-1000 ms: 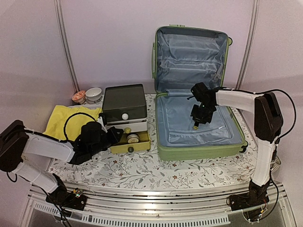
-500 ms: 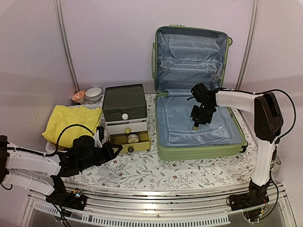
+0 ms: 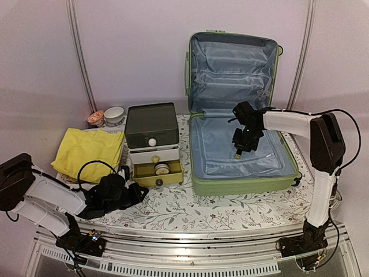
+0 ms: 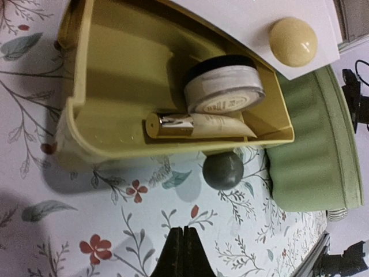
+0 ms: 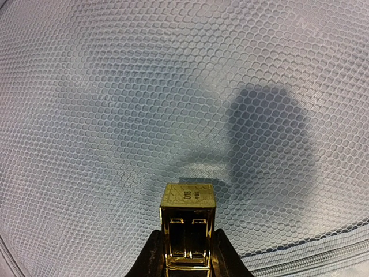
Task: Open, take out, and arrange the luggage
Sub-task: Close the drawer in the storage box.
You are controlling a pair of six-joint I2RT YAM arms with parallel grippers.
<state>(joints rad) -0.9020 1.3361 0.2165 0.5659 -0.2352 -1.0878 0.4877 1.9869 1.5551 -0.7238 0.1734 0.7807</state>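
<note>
The luggage [image 3: 242, 186], a light-green hard-shell suitcase, lies open at the back right with its lid upright and its pale blue lining showing. Over its lower half hangs my right gripper [image 3: 238, 151], shut on a small square gold case [image 5: 188, 228]. That case stands out from the fingers just above the mesh lining [image 5: 115, 86]. My left gripper [image 3: 140, 194] is low over the floral cloth in front of the open yellow drawer [image 4: 75, 133]. Its tips [image 4: 183, 231] are pressed together and hold nothing. In the left wrist view the luggage's green side [image 4: 314, 150] shows to the right.
A dark-lidded drawer box [image 3: 151, 124] stands left of the suitcase. Its yellow drawer holds a cream jar [image 4: 222, 86] and a tube [image 4: 196, 125], with a dark knob [image 4: 222, 170] on its front. A yellow cloth [image 3: 89, 147] and small bowls [image 3: 109, 114] sit at the far left.
My left arm has drawn back from the yellow drawer toward the near left edge, its gripper still shut. The right arm and the gold case have stayed in place.
</note>
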